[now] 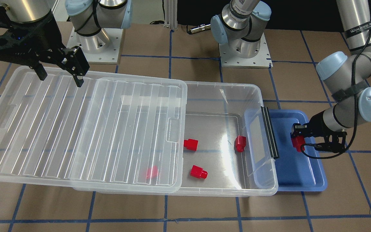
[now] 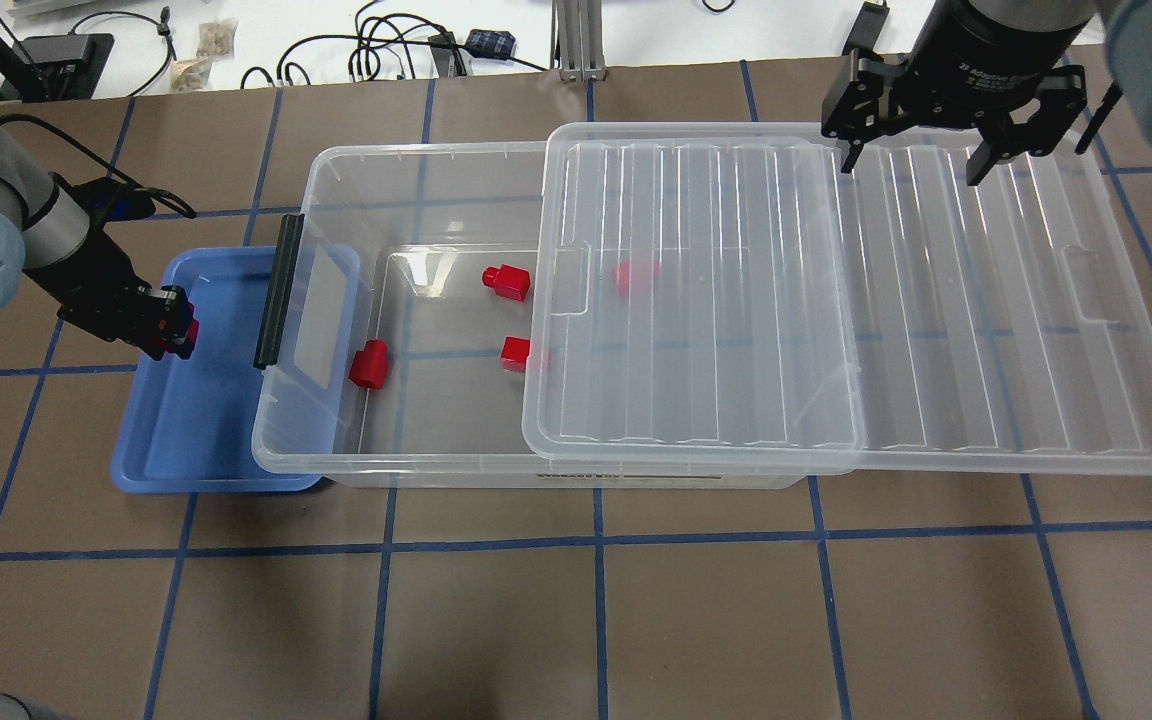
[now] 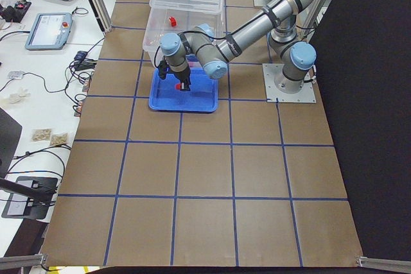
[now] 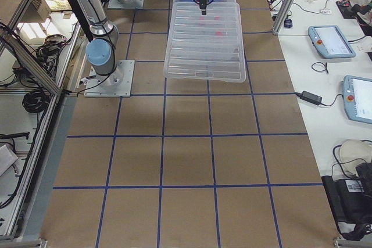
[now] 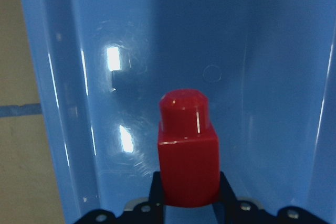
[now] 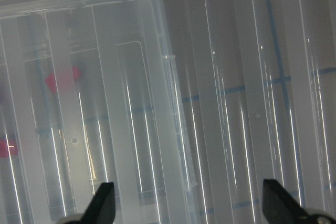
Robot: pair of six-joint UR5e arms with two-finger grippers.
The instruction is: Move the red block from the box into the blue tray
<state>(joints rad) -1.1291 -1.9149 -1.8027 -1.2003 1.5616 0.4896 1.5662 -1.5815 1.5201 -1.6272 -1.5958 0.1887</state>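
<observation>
In the front-facing view, the box [image 1: 262,96] lies lengthwise on the counter [image 1: 204,209]. Its lid [image 1: 76,129] is slid away from the black bar [image 1: 270,132], covering the far half and overhanging past the box's end. Three loose blocks [image 1: 190,144] lie on the uncovered floor. A fourth block [image 1: 152,172] is only a pink blur under the lid. The blue tray [image 1: 301,180] sits against the box's bar end. Over the tray, the left gripper [image 1: 296,138] clamps the red block [image 1: 298,144]. The right gripper [image 1: 60,75] hangs above the overhanging lid, spread wide and holding nothing.

From overhead, the box's rim overlaps the tray's adjoining edge. The left gripper's body hides all but a red sliver of the held block.

In the left side view, gripper and block are just outside the box's bar end. They are too small to tell whether the block touches the tray floor.

In the right side view, the lid hides most of the box, and the tray is largely blocked by it.

The left wrist view shows the fingers [image 5: 156,184] pinching the block's body, with the stub pointing away over the blue floor. The frame's lower edge cuts the fingers off.

The right wrist view shows both fingers [image 6: 102,203] apart over the ribbed lid, with pink smudges showing through it.
</observation>
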